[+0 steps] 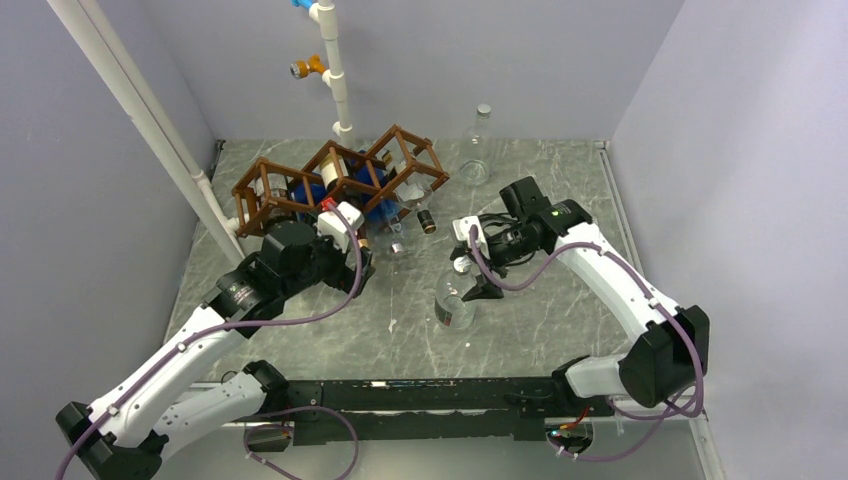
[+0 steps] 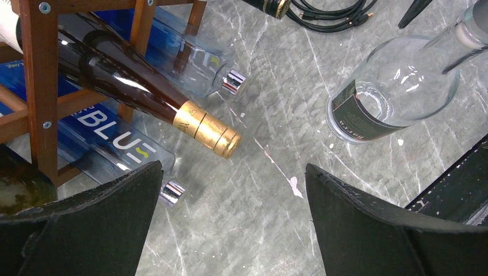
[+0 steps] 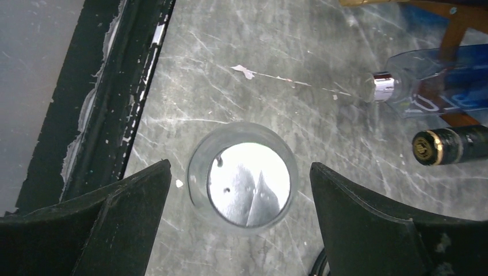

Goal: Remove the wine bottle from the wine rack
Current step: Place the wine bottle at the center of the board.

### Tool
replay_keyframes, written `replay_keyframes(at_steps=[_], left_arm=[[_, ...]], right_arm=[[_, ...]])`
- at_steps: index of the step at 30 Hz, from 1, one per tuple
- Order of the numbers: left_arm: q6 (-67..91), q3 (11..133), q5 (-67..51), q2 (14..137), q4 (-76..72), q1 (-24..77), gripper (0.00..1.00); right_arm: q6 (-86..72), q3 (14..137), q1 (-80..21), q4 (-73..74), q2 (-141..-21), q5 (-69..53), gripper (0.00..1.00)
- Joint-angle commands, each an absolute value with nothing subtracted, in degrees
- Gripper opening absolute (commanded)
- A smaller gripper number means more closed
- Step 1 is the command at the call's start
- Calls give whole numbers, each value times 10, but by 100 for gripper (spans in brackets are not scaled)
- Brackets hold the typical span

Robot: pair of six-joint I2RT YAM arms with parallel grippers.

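Observation:
The brown wooden wine rack [image 1: 340, 172] stands at the back left and holds several bottles; its posts show in the left wrist view [image 2: 43, 86]. A dark wine bottle [image 2: 115, 75] with a gold foil neck [image 2: 210, 132] lies in a cell, its neck sticking out toward the table. My left gripper [image 1: 365, 265] is open and empty, hovering just in front of that neck [image 2: 233, 172]. My right gripper [image 1: 478, 278] is open and sits above the silver cap [image 3: 248, 184] of a clear bottle [image 1: 453, 302], with the fingers to either side and not touching it.
Two blue bottles with silver caps [image 2: 233, 81] [image 2: 171, 192] lie in the rack. A clear bottle with a black-gold cap [image 3: 449, 146] pokes out. Another clear bottle [image 1: 477, 150] stands at the back. A white pipe [image 1: 335, 80] rises behind the rack. The black rail [image 3: 132, 75] runs along the near edge.

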State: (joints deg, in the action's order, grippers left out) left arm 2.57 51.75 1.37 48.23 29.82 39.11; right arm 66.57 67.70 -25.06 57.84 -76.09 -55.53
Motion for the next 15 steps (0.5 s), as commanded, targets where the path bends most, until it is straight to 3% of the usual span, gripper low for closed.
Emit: replay_keyframes(at_steps=[1,15], left_arm=[[20,516,13,473,282,385,99],[23,516,-4,476,279,371,100]], right_arm=[[637,682,-266,545,-768,-553,91],[605,661,-287,499,-775,-538,73]])
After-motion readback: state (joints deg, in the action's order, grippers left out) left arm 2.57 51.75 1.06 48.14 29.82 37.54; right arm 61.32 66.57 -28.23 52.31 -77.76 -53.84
